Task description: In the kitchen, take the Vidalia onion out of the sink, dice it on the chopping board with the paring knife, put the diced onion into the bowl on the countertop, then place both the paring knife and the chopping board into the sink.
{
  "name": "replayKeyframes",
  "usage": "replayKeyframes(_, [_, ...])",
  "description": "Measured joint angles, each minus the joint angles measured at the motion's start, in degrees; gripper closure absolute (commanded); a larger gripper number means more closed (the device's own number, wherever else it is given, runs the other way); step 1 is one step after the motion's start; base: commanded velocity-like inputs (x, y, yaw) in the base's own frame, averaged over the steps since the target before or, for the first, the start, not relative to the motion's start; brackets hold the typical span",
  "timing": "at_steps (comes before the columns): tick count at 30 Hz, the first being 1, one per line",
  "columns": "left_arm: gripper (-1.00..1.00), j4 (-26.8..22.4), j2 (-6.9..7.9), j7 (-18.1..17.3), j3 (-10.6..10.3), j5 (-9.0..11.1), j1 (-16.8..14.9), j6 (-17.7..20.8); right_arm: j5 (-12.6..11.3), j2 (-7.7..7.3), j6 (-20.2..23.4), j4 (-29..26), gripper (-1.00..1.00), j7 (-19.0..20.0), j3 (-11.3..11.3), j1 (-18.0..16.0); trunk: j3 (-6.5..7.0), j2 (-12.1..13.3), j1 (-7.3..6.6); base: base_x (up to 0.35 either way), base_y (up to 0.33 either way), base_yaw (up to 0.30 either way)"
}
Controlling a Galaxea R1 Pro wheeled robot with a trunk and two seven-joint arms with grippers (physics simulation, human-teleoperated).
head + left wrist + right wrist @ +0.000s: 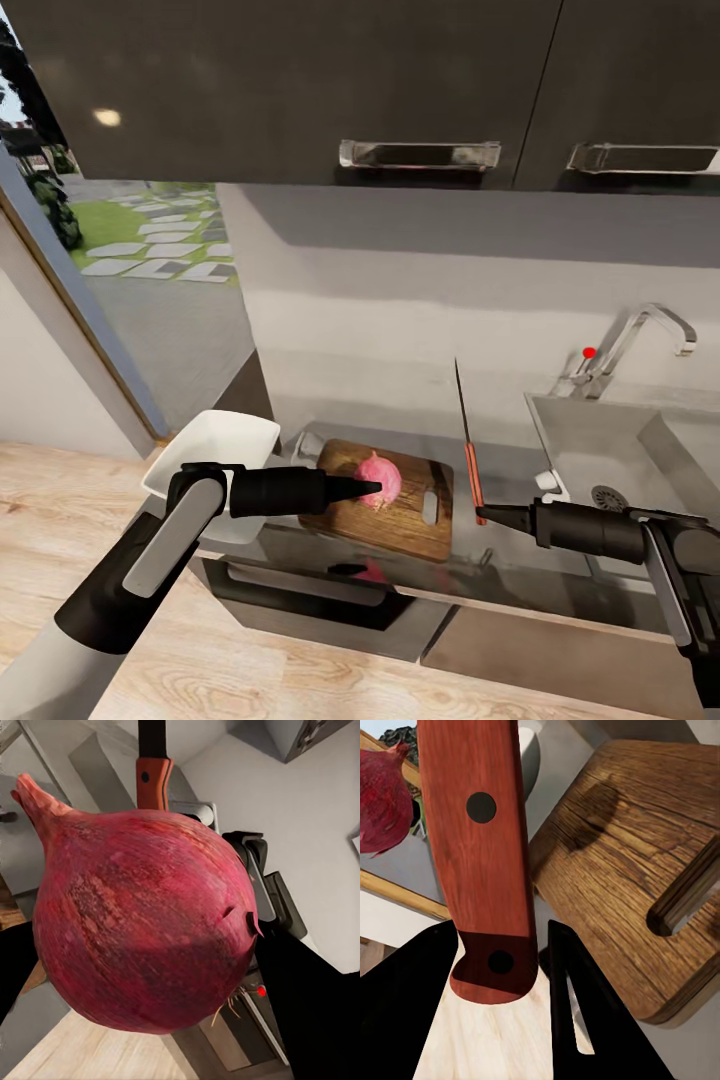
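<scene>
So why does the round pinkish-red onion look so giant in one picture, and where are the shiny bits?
Left wrist view: the round pinkish-red onion looks huge because the camera is right up close. Head view: it looks small, on the brown wooden chopping board; glare shows on the chrome cabinet handles and curved chrome faucet. Right wrist view: the red-orange knife handle shadows the board.

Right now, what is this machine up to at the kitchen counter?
It is getting ready to cut an onion. The left gripper holds the onion over a wooden chopping board on the counter. The right gripper grips the knife by the end of its red handle, blade pointing away toward the wall, beside the board. The onion is whole, so no cutting has happened yet. A white bowl waits left of the board, and the sink lies to the right.
</scene>
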Motion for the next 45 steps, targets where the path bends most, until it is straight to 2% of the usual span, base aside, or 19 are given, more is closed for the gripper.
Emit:
replayKeyframes(22, [1.00,0.1,0.00,0.3,0.2,-0.1,0.0,0.0,0.1,0.10,0.0,0.0,1.00,0.0,0.0,0.0,-3.96,-8.8,4.84,0.000,0.000,0.000])
replayKeyframes(25, [1.00,0.2,-0.06,0.5,0.2,-0.6,0.0,-0.1,0.2,0.20,0.0,0.0,1.00,0.0,0.0,0.0,-4.51,-10.1,5.50,0.000,0.000,0.000])
replayKeyframes(26, [1.00,0.2,-0.11,0.5,0.2,-1.5,0.0,-0.1,0.2,0.21,0.0,0.0,1.00,0.0,0.0,0.0,-4.69,-10.5,5.72,0.000,0.000,0.000])
replayKeyframes(31, [1.00,0.2,-0.31,0.5,0.7,-3.4,0.0,-0.1,0.2,0.21,0.0,0.0,1.00,0.0,0.0,0.0,-5.58,-12.5,6.82,0.000,0.000,0.000])
replayKeyframes(36, [1.00,0.2,-0.34,0.5,1.5,-3.6,0.0,-0.1,0.2,0.21,0.0,0.0,1.00,0.0,0.0,0.0,-6.48,-14.5,7.92,0.000,0.000,0.000])
replayKeyframes(45, [1.00,0.2,-0.53,0.5,1.7,-3.7,0.0,-0.1,0.2,0.23,-0.1,0.0,1.00,0.0,0.0,0.0,-8.10,-18.1,9.90,0.000,0.000,0.000])
